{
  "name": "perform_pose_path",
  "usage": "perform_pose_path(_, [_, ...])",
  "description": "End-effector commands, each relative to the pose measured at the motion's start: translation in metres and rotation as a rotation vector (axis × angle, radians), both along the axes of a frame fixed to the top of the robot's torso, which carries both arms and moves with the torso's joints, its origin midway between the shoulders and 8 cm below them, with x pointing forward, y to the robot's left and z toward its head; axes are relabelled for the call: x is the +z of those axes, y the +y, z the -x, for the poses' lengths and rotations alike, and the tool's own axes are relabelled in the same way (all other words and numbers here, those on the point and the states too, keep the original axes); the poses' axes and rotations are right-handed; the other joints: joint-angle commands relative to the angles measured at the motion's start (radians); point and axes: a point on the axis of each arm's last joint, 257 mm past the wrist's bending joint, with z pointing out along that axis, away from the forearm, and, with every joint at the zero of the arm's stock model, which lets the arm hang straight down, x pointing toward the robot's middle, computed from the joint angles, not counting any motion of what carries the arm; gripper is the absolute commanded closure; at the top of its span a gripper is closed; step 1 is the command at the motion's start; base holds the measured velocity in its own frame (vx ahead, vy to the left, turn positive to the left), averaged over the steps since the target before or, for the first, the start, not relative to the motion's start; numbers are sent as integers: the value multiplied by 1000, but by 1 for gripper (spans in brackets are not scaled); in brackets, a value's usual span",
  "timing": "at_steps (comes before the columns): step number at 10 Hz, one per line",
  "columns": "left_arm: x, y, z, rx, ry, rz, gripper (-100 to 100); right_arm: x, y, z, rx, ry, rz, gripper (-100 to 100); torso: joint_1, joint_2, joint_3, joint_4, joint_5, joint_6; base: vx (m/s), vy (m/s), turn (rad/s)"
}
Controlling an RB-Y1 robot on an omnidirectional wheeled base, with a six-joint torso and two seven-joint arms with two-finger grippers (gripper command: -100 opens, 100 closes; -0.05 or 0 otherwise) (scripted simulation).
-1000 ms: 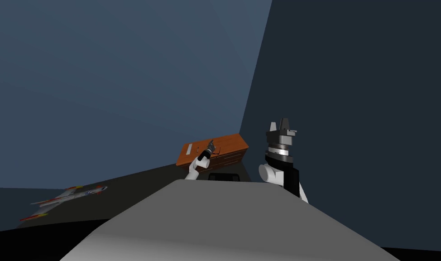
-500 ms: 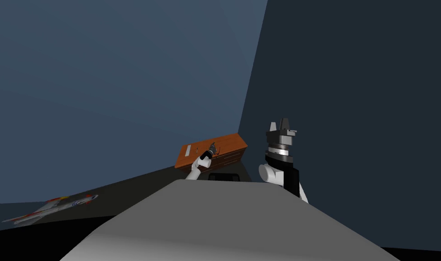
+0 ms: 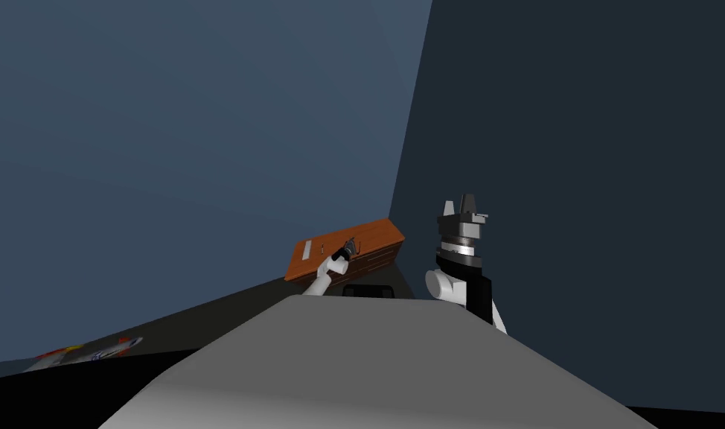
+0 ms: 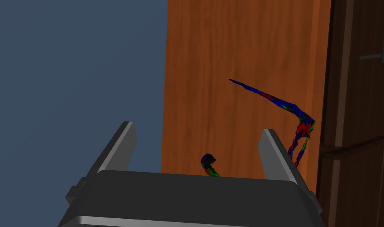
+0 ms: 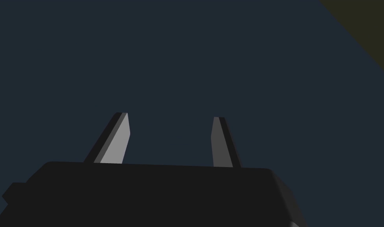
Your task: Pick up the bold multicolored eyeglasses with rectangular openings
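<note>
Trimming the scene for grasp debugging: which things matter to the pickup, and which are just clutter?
Job: multicoloured eyeglasses on wooden cabinet; left end effector, open at them.
Lying about: toy plane; white strip on the cabinet; right end effector, open, raised.

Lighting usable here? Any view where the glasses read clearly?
Left wrist view: even light, no glare; the multicoloured eyeglasses stand out against the brown cabinet, at the open left gripper. Head view: dim and rolled, walls splaying; the cabinet reads most vivid, the eyeglasses too small to tell. Right wrist view: dark; open right gripper, one finger lit, the other shaded.
</note>
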Motion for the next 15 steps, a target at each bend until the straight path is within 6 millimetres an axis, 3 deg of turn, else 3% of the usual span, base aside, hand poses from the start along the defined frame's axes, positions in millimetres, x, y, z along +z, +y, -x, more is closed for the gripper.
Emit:
perform_pose_path(1, [-11,-1,2,-2,30,-6,-100,0,0,0,0,0,0,0,0,0,0,0,0,0,-6,27,-52])
perform_pose_path(6, [-45,0,11,-12,150,-34,-100,0,0,0,0,0,0,0,0,0,0,0,0,0,-3,29,-81])
perform_pose_path(10, [-59,4,17,-10,196,-50,-100,0,0,0,0,0,0,0,0,0,0,0,0,-1,-3,23,-41])
perform_pose_path(15, [-94,22,33,0,334,-105,-100,0,0,0,0,0,0,0,1,0,0,0,0,0,-4,33,-96])
